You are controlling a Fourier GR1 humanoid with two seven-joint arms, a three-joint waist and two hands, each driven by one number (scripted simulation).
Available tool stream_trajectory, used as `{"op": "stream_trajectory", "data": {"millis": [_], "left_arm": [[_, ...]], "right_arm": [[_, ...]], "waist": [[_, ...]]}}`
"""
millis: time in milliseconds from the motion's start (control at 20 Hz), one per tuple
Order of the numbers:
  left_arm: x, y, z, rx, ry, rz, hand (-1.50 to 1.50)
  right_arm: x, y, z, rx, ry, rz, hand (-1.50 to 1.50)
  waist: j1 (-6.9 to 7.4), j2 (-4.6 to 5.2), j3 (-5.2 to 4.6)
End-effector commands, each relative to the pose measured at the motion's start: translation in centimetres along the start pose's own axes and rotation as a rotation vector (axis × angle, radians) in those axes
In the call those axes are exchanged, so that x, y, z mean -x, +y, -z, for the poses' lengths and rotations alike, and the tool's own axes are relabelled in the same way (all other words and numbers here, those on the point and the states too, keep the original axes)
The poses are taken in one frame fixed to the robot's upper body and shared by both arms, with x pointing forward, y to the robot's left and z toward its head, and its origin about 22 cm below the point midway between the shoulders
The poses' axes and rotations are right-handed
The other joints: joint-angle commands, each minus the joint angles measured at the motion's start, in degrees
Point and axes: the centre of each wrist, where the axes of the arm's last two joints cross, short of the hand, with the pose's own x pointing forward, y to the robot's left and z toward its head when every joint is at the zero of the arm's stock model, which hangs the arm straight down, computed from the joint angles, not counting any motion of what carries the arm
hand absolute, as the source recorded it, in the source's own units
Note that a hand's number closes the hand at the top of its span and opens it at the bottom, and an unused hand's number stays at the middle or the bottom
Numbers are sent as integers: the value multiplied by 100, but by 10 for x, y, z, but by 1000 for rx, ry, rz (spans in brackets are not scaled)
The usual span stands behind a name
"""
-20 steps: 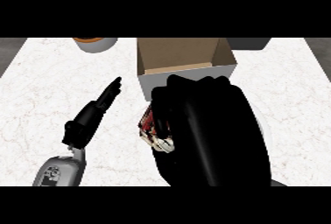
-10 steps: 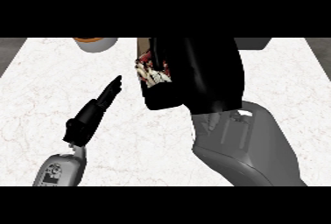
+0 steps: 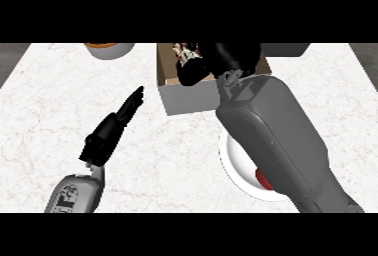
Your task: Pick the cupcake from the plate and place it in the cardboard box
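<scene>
My right hand point(image 3: 221, 62) is stretched out over the open cardboard box point(image 3: 188, 102) at the far middle of the counter, fingers curled round the cupcake point(image 3: 187, 52). Only a bit of the cupcake's white and dark red top shows at the hand's left side, above the box's inside. The white plate point(image 3: 238, 170) lies nearer to me, partly under my right forearm, with a red, rounded object on it. My left hand point(image 3: 111, 132) rests open on the counter to the left of the box, fingers straight and pointing away.
A grey bowl point(image 3: 109, 49) with something orange in it stands at the far left edge of the view. A dark object sits at the far right corner point(image 3: 284, 48). White marble counter stretches to both sides.
My right hand has carried the cupcake away from me, from above the plate to over the box. The plate has come into view under the forearm. The left hand has not moved.
</scene>
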Motion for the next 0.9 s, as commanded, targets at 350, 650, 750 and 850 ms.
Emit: {"op": "stream_trajectory", "data": {"millis": [350, 650, 750, 850], "left_arm": [[-11, 13, 21, 17, -22, -13, 0], [2, -14, 12, 23, -12, 12, 0], [-3, 6, 0, 29, -15, -5, 0], [-3, 0, -1, 14, -6, 1, 0]], "right_arm": [[35, 77, 32, -117, 103, 6, 150], [69, 104, 33, -197, 217, 159, -150], [76, 112, 35, -181, 221, 196, -150], [77, 107, 34, -152, 188, 273, -150]], "waist": [[75, 41, -1], [82, 33, 1], [128, 27, 2], [74, 8, 3]]}}
